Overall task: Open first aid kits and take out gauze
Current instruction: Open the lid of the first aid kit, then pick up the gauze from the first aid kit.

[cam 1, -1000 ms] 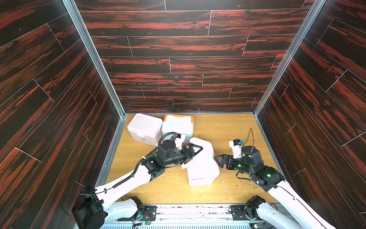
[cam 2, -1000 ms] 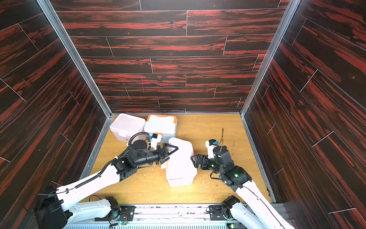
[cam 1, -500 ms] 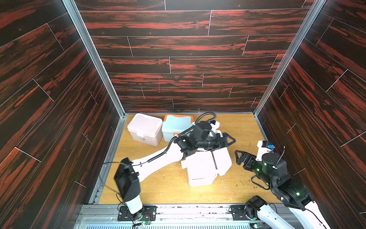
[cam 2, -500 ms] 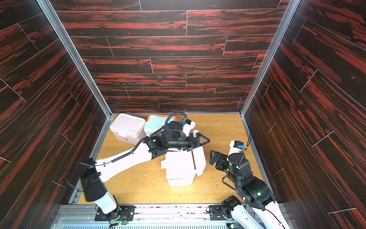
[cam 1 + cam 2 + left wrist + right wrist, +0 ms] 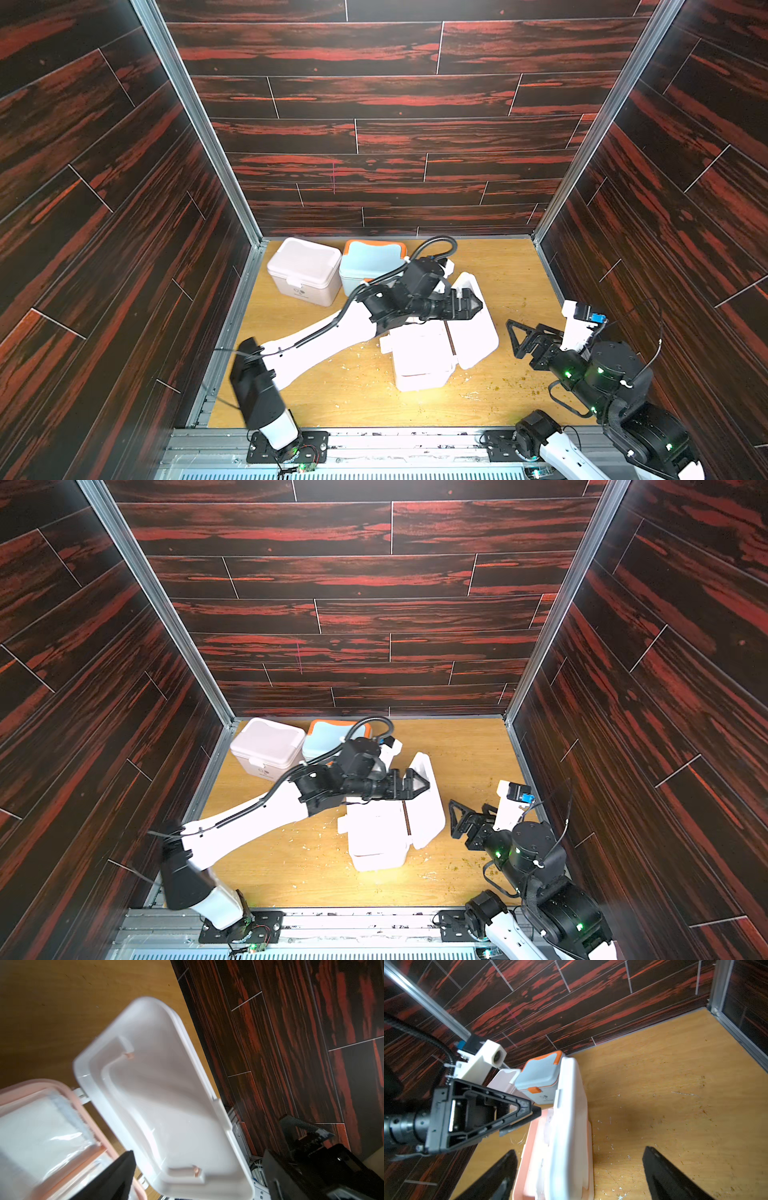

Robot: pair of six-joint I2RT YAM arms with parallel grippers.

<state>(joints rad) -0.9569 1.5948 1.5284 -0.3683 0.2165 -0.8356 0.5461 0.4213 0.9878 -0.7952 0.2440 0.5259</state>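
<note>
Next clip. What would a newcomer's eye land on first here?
The white kit mid-table, its lid swung up, with the open left gripper right at the lid. Two closed ones, the pinkish kit and the orange-trimmed blue kit, sit in the back corner; the open right gripper hangs empty alongside.

Tabletop [image 5: 507, 266]: light wood.
Crumbs [image 5: 496, 388]: scattered on it, near the right gripper [image 5: 515, 340].
Walls [image 5: 395, 95]: dark red-streaked panels, well beyond it.

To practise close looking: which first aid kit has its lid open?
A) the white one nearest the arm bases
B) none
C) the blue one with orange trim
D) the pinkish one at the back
A: the white kit has its lid swung up off the box, while the pinkish kit and blue kit are shut.
</note>
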